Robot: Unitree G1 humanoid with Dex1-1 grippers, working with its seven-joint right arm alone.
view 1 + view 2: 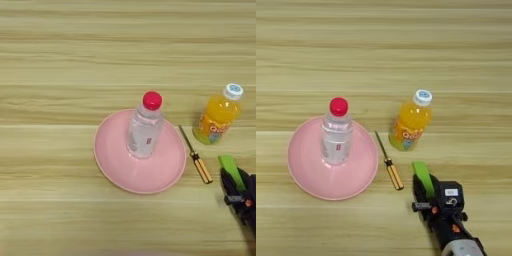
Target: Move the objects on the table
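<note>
- Table (456,60): light wood grain, horizontal streaks, fills both views.
- Pink plate (306,175): left of centre, flat on the table.
- Clear bottle (336,136): red cap, stands upright on the plate, toward its far half.
- Orange bottle (410,126): white cap, orange drink and label, stands on the table right of the plate, apart from it.
- Screwdriver (388,161): lies on the table between the plate's right rim and the orange bottle. Thin shaft points up-left, amber-and-black handle down-right. Shaft passes close to the plate's rim; contact cannot be told.
- Green gripper finger: flat, bright green, right of the screwdriver handle and below the orange bottle. Its near end joins the gripper's black body; far end sticks out up-left.
- Right gripper (424,192): comes in from the lower right, black body with a small white tag and orange marks, silver forearm at the bottom edge.
- Fingers: one black part (419,191) runs along the green finger. Whether the pair is closed or stands spread, I cannot tell.
- Green finger resting on the table or lifted: cannot tell.
</note>
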